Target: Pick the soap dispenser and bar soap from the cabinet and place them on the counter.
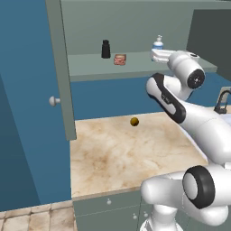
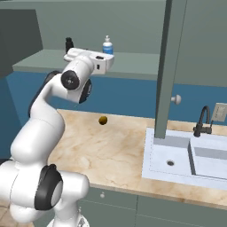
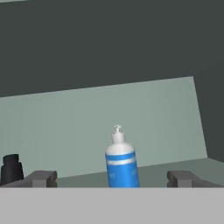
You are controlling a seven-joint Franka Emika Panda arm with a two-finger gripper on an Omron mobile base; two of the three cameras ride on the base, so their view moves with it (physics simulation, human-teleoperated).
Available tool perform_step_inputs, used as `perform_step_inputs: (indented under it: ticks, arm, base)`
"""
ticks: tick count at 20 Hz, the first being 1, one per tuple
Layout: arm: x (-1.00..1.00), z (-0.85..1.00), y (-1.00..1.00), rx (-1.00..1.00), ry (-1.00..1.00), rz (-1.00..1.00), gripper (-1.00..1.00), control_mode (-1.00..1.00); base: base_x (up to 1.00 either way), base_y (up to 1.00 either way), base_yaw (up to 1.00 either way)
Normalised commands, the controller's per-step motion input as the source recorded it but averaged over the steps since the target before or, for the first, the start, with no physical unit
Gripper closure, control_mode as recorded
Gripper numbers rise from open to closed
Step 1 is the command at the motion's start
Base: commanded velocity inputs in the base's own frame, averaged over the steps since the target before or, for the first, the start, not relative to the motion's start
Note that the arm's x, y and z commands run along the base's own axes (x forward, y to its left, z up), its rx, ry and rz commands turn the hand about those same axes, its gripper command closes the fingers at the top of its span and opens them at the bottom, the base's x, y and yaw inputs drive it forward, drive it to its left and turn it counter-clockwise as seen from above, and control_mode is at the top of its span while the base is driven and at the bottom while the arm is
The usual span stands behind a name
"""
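The arm reaches up into the open cabinet, its hand level with the inner shelf so the gripper points straight at the dispenser. The jaws stand fully apart and hold nothing; in the hand view the two fingertips flank the bottle on either side, which suggests the hand is lined up to slide around its body before closing. The dispenser stands upright toward the right end of the shelf, just ahead of the hand and apparently not yet touched.

The soap lies flat on the same shelf near its front edge, to the left of the dispenser, with a black bottle just beside it and farther back. Taking the dispenser first makes sense, since it is the nearest to the hand.

Below, the counter lies bare but for a small yellow ball near its back edge; the sink sits at its right end.
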Motion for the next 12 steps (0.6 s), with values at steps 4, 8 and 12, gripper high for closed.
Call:
perform_step_inputs:
  ticks: [4,8,12]
  arm:
    - [0.17,0.00,-0.12,0.00,0.00,0.00,-1.00,-1.00]
    - [0.21,-0.06,-0.07,0.00,0.00,0.00,-1.00,-1.00]
    - [0.22,-0.08,-0.02,0.00,0.00,0.00,-1.00,-1.00]
  base:
    - [0.00,0.00,0.00]
    - [0.00,0.00,0.00]
    - [0.00,0.00,0.00]
